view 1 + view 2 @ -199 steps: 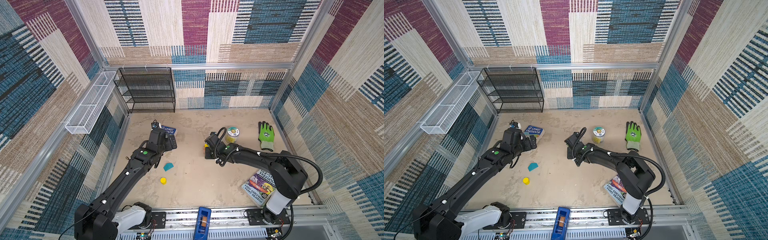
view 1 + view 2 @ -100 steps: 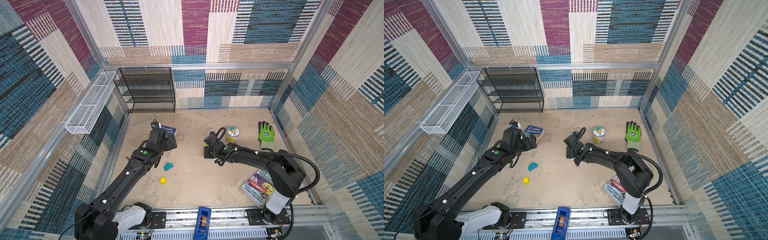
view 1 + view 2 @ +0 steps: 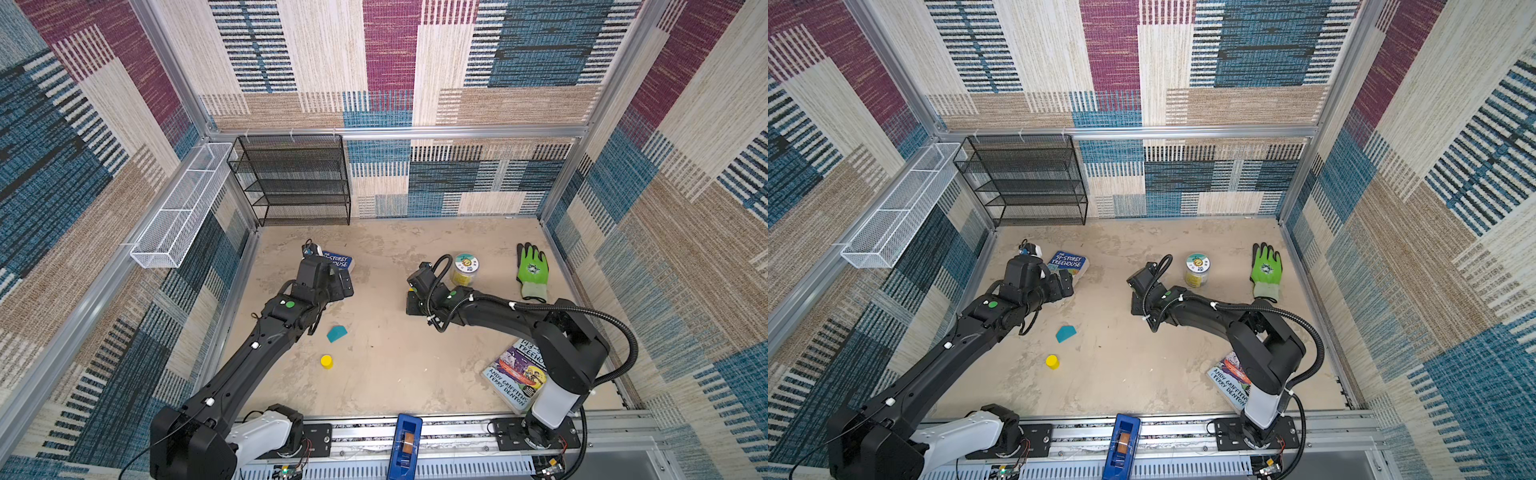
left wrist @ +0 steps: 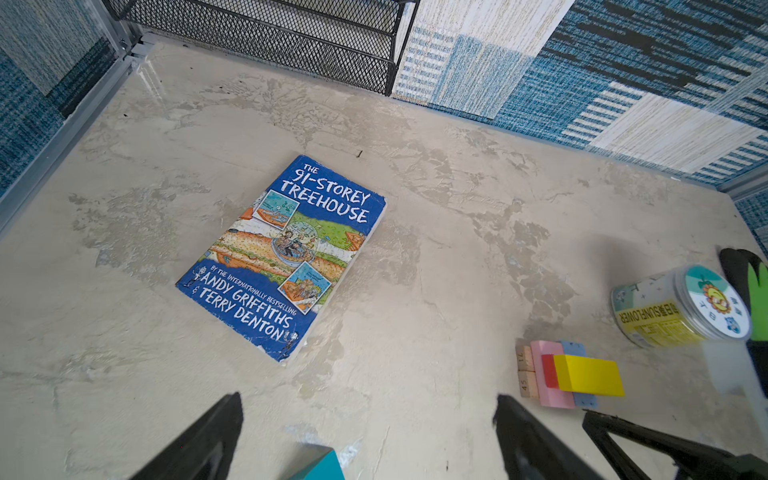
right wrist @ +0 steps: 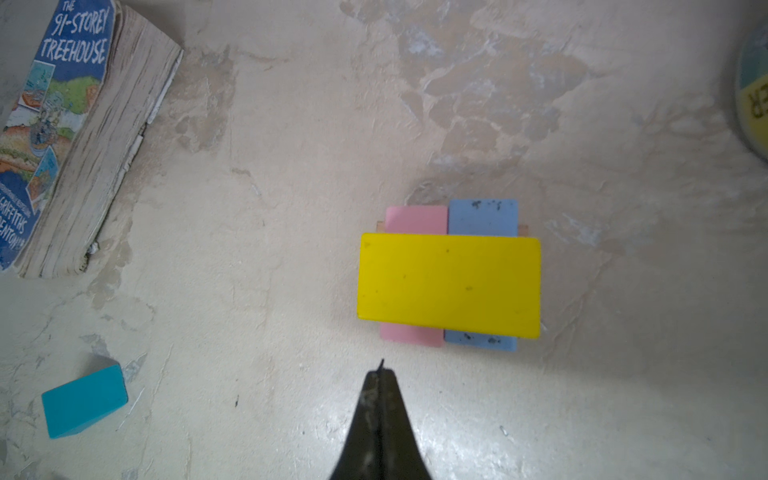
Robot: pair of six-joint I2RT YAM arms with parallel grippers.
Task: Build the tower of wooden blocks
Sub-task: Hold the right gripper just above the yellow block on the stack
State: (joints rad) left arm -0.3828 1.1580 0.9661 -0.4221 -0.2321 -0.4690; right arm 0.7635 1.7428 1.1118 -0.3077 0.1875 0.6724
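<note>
Standing on the desk [image 5: 270,174], the tower [image 4: 557,392] has 2 plain wood blocks [image 4: 525,370] at the bottom. A pink block [image 5: 415,219] and a light blue block [image 5: 483,217] lie side by side across them, with a red block [image 4: 547,371] above and a yellow block [image 5: 449,291] flat on top. The right fingers [image 5: 380,411], pressed together and holding nothing, sit close beside the stack. A yellow jar [image 3: 464,270] stands near it, with a green glove [image 3: 532,270] farther out. The teal house-shaped piece [image 3: 336,333] and the yellow cylinder [image 3: 326,361] lie loose, well apart from the tower, near the left arm. The left fingers [image 4: 212,440] are spread wide and empty, with a blue paperback [image 4: 286,257] lying beyond them.
</note>
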